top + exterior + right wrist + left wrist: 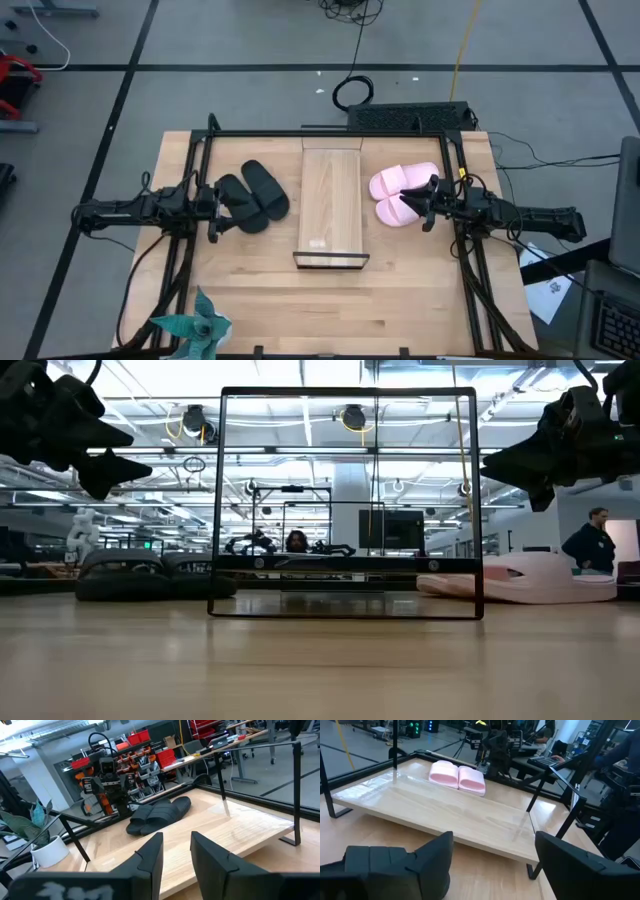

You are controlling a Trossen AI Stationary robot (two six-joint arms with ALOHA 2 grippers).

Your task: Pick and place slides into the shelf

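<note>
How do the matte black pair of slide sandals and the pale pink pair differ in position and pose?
The matte black pair of slide sandals lies left of the light-wood shelf board, angled diagonally; the pale pink pair lies right of it, nearly crosswise. Both pairs rest side by side on the table, not on the shelf.

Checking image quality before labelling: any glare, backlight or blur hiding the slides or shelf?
Low view: bright ceiling lights behind leave both grippers as dark silhouettes; black slides read as a dim low shape. Left wrist view: a sheen on the shelf board, pink slides still clear. High view: evenly lit, nothing hidden.
</note>
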